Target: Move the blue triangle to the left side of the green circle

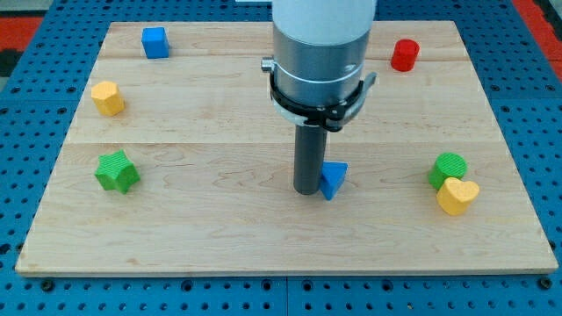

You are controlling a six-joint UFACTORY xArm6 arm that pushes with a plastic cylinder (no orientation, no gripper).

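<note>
The blue triangle (pixel 333 180) lies on the wooden board a little right of centre. My tip (pixel 306 190) stands right against the triangle's left side, touching it or nearly so. The green circle (pixel 448 168) sits near the board's right edge, well to the right of the triangle. A yellow heart (pixel 457 196) rests against the green circle's lower right side.
A blue cube (pixel 155 41) is at the top left and a red cylinder (pixel 405 54) at the top right. A yellow block (pixel 108 97) and a green star (pixel 117 171) are on the left side. The board (pixel 219 237) lies on blue pegboard.
</note>
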